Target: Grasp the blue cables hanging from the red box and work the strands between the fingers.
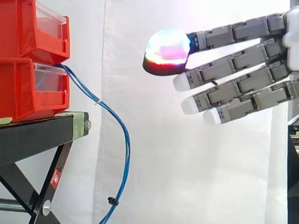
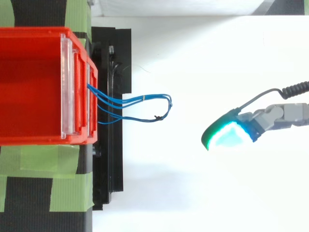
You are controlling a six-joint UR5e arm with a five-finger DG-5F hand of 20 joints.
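I see the robot hand (image 1: pixel 243 86) open, its fingers stretched straight toward the bins and holding nothing, well apart from the blue cables (image 1: pixel 127 144). The cables leave the front of the lower red bin (image 1: pixel 18 93), which sits under the upper red bin (image 1: pixel 23 28), and hang down past the edge of the black stand (image 1: pixel 32 133).

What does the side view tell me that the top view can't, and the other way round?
Side view: the red bins stacked in two, the blue cables drooping past the black stand, the robot hand with straight, spread fingers. Top view: the upper bin's open inside, green tape, separate strands leaving the bin front. Both: the robot hand apart from the cables.
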